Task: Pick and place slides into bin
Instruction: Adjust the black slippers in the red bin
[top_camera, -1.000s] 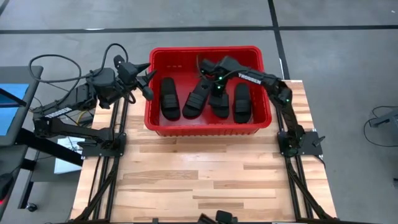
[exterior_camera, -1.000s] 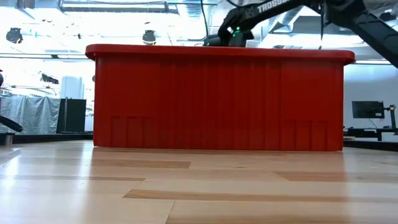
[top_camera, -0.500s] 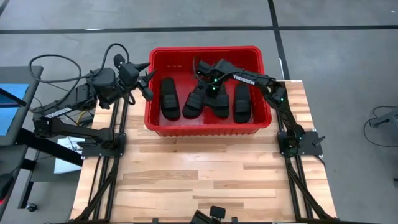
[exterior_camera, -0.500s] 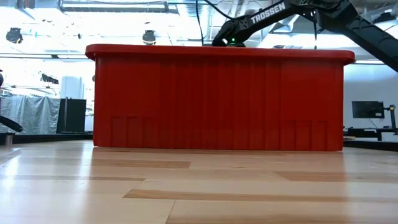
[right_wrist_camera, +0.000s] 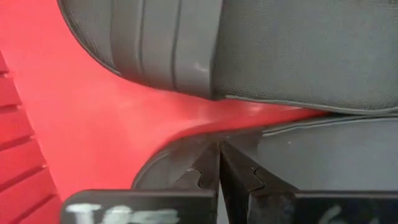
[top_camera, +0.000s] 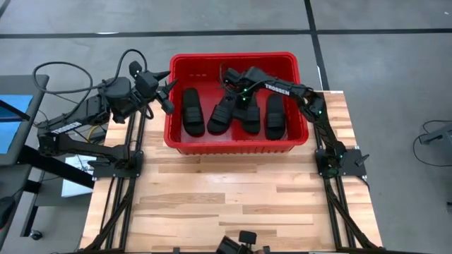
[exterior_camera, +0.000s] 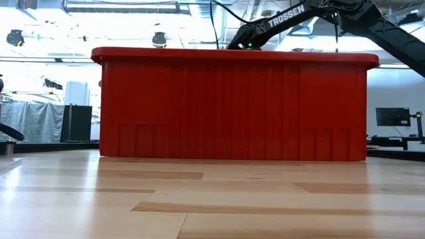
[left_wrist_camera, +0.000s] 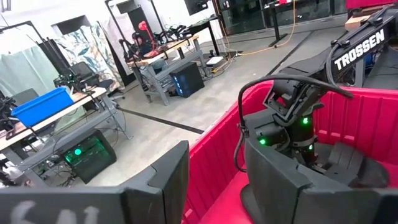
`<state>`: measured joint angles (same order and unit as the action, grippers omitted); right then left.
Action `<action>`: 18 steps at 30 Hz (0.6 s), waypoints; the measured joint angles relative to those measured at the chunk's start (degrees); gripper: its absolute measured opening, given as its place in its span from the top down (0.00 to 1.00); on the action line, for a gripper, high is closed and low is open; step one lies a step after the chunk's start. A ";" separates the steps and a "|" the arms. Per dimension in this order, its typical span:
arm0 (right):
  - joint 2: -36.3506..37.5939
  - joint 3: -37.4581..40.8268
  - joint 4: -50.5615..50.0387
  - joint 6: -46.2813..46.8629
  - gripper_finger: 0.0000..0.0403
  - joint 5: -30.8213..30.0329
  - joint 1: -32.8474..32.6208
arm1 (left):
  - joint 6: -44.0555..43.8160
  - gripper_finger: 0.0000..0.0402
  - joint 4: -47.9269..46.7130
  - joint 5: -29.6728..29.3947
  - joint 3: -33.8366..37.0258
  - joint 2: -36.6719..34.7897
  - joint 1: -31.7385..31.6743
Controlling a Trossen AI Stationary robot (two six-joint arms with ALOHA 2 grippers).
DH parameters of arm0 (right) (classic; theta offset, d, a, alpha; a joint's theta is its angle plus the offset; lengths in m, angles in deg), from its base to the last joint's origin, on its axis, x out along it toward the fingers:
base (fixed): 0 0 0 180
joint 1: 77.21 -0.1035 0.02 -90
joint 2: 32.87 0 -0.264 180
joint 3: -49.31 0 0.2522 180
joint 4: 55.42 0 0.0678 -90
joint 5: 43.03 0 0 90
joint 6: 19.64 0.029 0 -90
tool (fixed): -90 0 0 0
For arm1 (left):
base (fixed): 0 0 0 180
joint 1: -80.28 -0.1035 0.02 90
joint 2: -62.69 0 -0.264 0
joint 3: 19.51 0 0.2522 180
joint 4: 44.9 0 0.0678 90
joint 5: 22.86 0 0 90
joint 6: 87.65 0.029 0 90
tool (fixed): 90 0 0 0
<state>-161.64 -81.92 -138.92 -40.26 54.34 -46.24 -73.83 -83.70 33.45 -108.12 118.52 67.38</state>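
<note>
The red bin (top_camera: 174, 106) stands at the table's far edge, and its near wall fills the low view (exterior_camera: 232, 106). Four black slides lie side by side on its floor (top_camera: 193, 111) (top_camera: 222, 113) (top_camera: 248, 116) (top_camera: 275, 116). My right gripper (top_camera: 237, 99) reaches down inside the bin over the middle slides, fingers shut (right_wrist_camera: 219, 163) and empty. Their tips are at the rim of one slide's sole (right_wrist_camera: 180, 158), and a second slide (right_wrist_camera: 186, 43) lies just beyond. My left gripper (top_camera: 167, 99) hovers open outside the bin's left wall (left_wrist_camera: 214, 180). My right gripper's shut fingertips (right_wrist_camera: 211, 155) point down at the rim of a slide's sole (right_wrist_camera: 180, 158), which lies flat on the bin floor. I cannot tell whether they touch it. Nothing is between the fingers.
The bin's walls stand around my right gripper, and the low view shows only that arm above the rim (exterior_camera: 279, 23). The wooden table (top_camera: 233, 197) stretches bare from the bin to the near edge. Cables (top_camera: 78, 77) trail off the left arm.
My right gripper has gone down into the bin and slightly toward the table's left, then moved only slightly for the last half second. The slides have stayed where they were.
</note>
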 joint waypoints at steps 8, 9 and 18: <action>0.02 1.57 0.17 -0.87 1.00 -0.14 0.27 | 0.00 0.63 -0.04 0.00 0.00 0.00 0.00; 0.02 1.57 0.50 -0.87 1.00 -0.40 0.30 | 0.00 0.63 -0.07 0.00 0.00 0.00 0.00; 0.02 1.57 -2.72 -0.44 1.00 -4.59 0.67 | -0.08 0.63 -1.38 0.02 0.00 0.00 0.00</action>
<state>-161.62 -80.35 -141.64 -40.70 49.75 -45.57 -73.90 -85.08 33.47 -108.12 118.52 67.38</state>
